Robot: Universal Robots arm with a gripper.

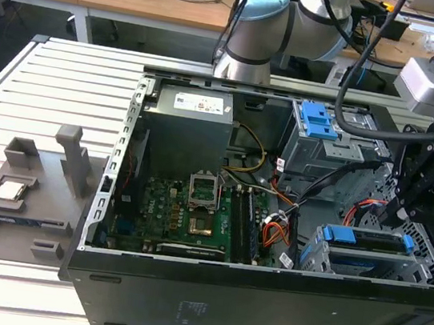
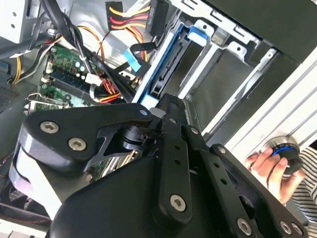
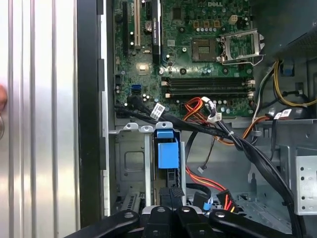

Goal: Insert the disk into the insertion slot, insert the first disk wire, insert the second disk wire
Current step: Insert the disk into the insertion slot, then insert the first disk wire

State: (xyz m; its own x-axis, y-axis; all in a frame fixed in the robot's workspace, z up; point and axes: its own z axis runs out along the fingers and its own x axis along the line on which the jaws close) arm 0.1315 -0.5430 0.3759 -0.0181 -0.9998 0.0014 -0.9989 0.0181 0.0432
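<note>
The disk (image 1: 368, 239), framed by its bright blue carrier, sits inside the insertion slot (image 1: 313, 257), a silver metal cage at the case's near corner on the exterior view's right. My gripper (image 1: 406, 209) hangs just above the disk's end nearest the case wall. In the first wrist view the gripper (image 3: 171, 198) is shut, its tips close together right over the disk's edge behind the blue carrier tab (image 3: 166, 151). A red, orange and yellow wire (image 3: 208, 181) ending in a black plug (image 3: 224, 198) lies loose beside the cage (image 3: 130, 158). A blue-tipped cable (image 3: 208, 202) lies beside it.
A taller grey bay with a blue latch (image 1: 317, 120) stands behind the cage. Thick black cables (image 3: 257, 163) cross beside the disk. The motherboard (image 1: 185, 215) covers part of the case floor. A person's hand (image 2: 265, 166) rests on a round knob outside the case.
</note>
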